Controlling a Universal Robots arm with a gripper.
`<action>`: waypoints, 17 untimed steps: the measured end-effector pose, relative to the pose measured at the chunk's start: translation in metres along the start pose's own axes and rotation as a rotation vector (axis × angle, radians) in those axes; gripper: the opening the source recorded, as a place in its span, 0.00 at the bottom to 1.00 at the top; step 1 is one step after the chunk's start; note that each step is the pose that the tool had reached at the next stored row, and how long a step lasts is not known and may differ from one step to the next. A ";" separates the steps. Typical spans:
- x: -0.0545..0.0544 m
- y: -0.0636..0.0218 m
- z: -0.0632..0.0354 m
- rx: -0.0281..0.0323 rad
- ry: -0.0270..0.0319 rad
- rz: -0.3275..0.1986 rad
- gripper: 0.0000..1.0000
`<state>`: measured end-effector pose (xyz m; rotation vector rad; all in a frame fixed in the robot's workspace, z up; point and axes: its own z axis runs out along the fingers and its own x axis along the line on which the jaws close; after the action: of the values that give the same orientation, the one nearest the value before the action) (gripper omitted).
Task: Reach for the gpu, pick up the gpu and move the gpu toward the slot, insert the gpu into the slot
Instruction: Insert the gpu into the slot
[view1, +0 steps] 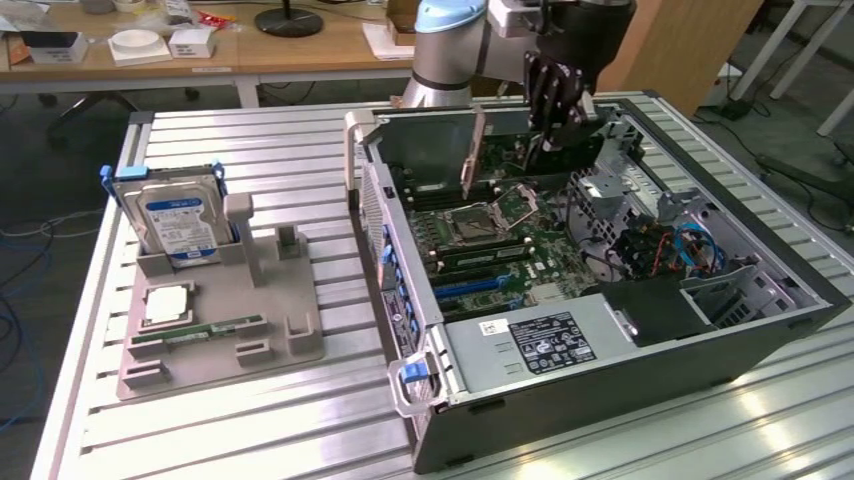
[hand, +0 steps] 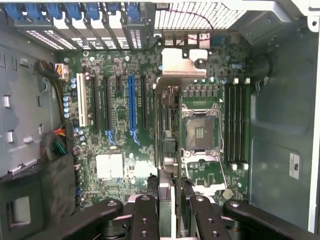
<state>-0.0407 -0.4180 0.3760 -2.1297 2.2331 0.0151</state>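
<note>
A ribbed aluminium table stands before wooden desks on a dark floor.

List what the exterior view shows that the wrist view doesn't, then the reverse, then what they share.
Exterior view: the blue-labelled silver hard drive and small green memory stick on the grey plastic holder, which sits on the slatted metal table.
Wrist view: the white expansion slot and metal mesh vent.
Both: the black gripper closed on the thin dark gpu card, above the green motherboard with its silver-framed processor socket.
</note>
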 end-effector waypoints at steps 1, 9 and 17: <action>0.000 0.0010 0.0009 0.0000 0.0001 0.000 0.29; 0.001 0.0130 0.0071 0.0007 0.0024 0.015 0.29; 0.007 0.0142 0.0148 0.0007 0.0029 0.017 0.29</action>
<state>-0.0547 -0.4233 0.3604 -2.1121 2.2521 0.0119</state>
